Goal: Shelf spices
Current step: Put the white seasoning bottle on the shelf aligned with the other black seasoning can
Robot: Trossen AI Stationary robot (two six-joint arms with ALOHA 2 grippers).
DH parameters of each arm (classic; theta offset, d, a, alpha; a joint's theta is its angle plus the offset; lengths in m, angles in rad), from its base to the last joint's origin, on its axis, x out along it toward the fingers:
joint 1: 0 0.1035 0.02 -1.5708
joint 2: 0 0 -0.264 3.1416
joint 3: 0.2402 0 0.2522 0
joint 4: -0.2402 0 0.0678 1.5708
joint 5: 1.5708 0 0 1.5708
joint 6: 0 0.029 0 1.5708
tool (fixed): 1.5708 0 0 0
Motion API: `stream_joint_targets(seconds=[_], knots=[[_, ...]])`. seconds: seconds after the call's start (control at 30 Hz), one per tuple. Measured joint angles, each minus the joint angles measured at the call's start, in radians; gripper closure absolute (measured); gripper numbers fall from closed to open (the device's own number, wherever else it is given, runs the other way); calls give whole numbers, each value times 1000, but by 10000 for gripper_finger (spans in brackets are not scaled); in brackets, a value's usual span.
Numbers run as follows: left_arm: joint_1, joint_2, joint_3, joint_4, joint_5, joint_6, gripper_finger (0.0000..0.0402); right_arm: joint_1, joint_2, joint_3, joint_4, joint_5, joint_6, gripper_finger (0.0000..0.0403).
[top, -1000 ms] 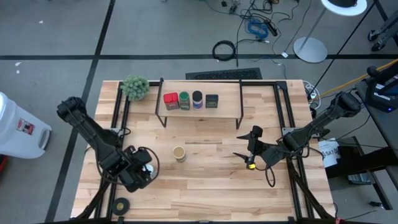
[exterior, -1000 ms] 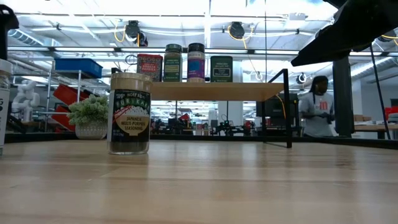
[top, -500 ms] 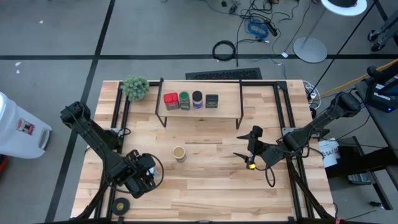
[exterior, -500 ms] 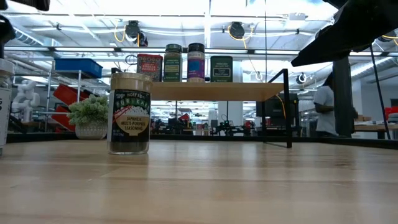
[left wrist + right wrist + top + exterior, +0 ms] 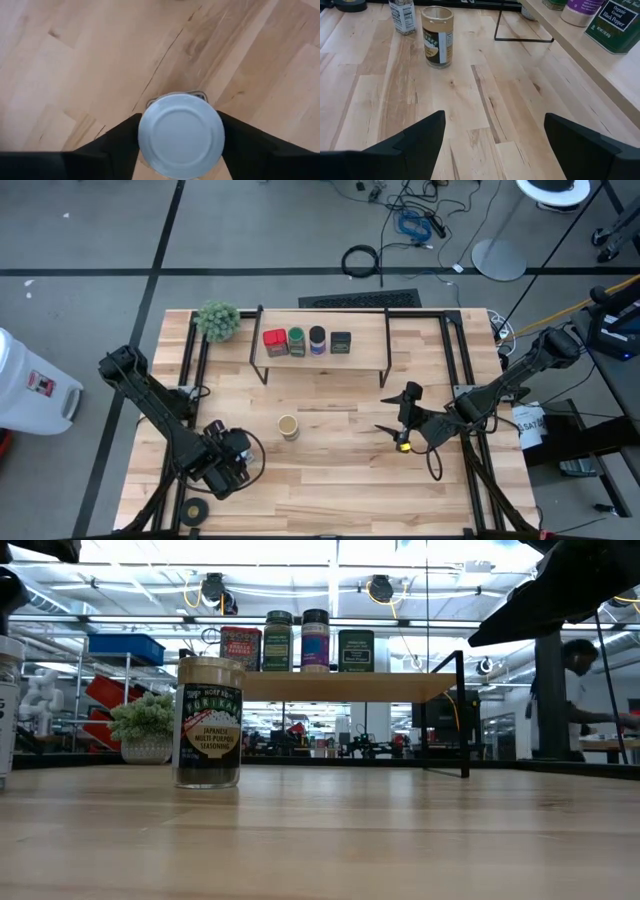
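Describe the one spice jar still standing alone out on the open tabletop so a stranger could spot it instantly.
Start at the shelf along the table's far side, where four spices stand in a row. Come toward the near edge onto the bare boards: the tan-lidded seasoning jar stands alone there, between the two arms. Unlike the others, it stands off the shelf, wears a dark label and is held by no end effector.

Left arm reaches down toward the front-left of the table, its gripper [image 5: 228, 462] pointing straight down with a finger [image 5: 120, 142] on either side of a white-lidded jar [image 5: 181, 134]. Right arm sits out on the right side, gripper [image 5: 490, 135] spread wide, holding nothing.
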Motion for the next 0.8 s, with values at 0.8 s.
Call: stream_joint_targets(seconds=[0.8], knots=[[4,-1,199,3,4,262,194,0,0,0,24,-1,-4,76]])
